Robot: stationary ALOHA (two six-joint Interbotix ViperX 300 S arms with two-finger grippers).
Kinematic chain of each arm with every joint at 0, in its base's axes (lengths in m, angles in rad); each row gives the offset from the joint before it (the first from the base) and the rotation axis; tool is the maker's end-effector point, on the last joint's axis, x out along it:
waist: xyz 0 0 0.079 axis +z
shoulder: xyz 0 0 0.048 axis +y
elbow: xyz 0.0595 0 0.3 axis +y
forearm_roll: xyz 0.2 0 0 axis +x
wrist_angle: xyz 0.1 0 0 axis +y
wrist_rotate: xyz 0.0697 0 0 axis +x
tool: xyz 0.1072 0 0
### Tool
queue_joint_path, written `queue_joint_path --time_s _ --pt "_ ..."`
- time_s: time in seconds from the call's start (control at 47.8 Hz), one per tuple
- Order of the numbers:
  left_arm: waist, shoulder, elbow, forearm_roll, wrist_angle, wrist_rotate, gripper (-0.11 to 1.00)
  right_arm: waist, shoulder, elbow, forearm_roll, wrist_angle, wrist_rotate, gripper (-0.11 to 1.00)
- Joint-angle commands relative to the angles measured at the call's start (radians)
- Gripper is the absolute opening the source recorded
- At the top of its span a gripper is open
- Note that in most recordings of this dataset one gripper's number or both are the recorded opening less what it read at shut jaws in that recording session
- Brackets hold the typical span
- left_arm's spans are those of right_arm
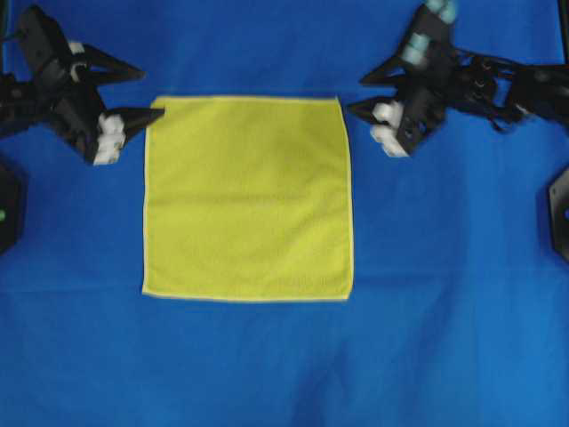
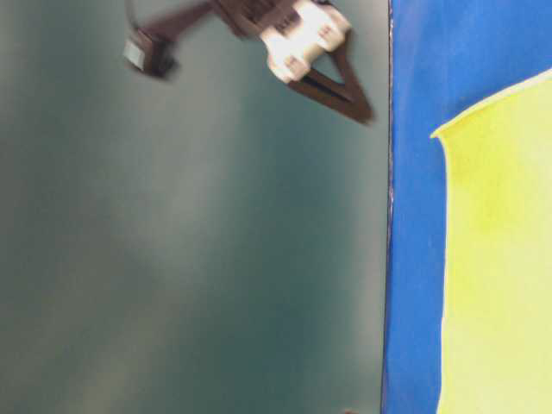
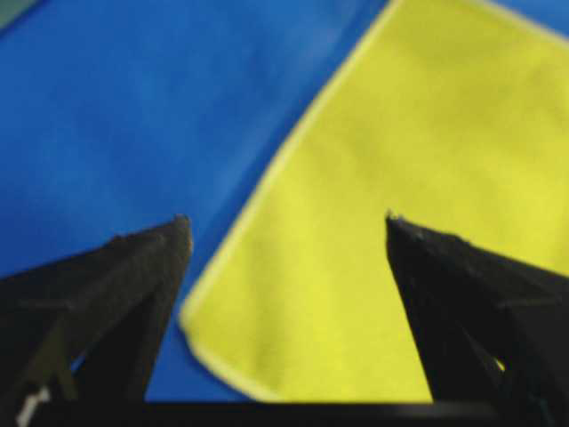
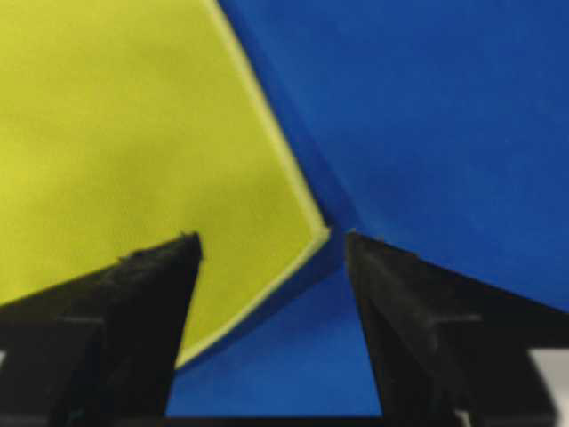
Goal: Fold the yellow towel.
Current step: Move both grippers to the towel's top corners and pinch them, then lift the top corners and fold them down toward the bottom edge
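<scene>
So, quick status on the fold job, nothing's really happened to the cloth yet:

Towel: the yellow towel (image 1: 247,197) lies flat and fully spread, one single layer, roughly middle of the overhead frame on the blue table cover (image 1: 267,374). No crease, no lifted corner that I can spot. All four hems look straight.

Left pincer: the left gripper (image 1: 140,92) sits at the upper left of the overhead frame, jaws spread wide, nothing in them. Its lower finger tip is right by the towel's upper-left corner; I can't tell if it touches. In the left wrist view that corner shows between the two dark fingers (image 3: 133,294), low in the frame.

Right pincer: the right gripper (image 1: 366,94) is at the upper right, also wide open and empty, tips just beside the towel's upper-right corner. The right wrist view puts the corner of the towel (image 4: 133,133) right in the gap between the fingers.

Side cam: pretty blurry, only catches one gripper (image 2: 302,52) up top and a strip of blue and yellow on the right.

Done so far: I'd say zero folds.

Left to do: grabbing both top corners, carrying that edge over to the bottom edge, then maybe a second fold, all of that looks still ahead.
</scene>
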Motion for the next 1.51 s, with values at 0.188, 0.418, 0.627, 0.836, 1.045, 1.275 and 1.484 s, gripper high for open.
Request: queue_joint_path --time_s 0.188,0.418,0.627,0.836,1.045,1.275,1.484 --pt "0.057 0.209 -0.014 -0.002 -0.117 0.002 0.83 -0.04 0.173 -0.104 0.003 -0.003 0.002 0.62" --pt "0.069 0.311 -0.017 0.0 -0.17 0.002 0.83 -0.049 0.232 -0.121 0.003 -0.003 0.002 0.62" --pt "0.109 0.376 -0.032 -0.002 -0.164 0.002 0.76 -0.051 0.249 -0.129 0.002 -0.002 0.0 0.58" --pt "0.104 0.419 -0.061 0.003 -0.118 0.011 0.41 -0.046 0.249 -0.129 -0.011 0.034 -0.017 0.21" --pt "0.063 0.416 -0.066 0.003 -0.106 0.02 0.08 -0.043 0.249 -0.129 -0.021 0.049 -0.015 0.01" --pt "0.049 0.374 -0.061 0.003 -0.081 0.018 0.05 -0.044 0.245 -0.132 -0.021 0.035 -0.009 0.01" --pt "0.044 0.23 -0.069 0.003 0.037 0.032 0.05 -0.044 0.172 -0.126 -0.021 0.046 -0.005 0.01"
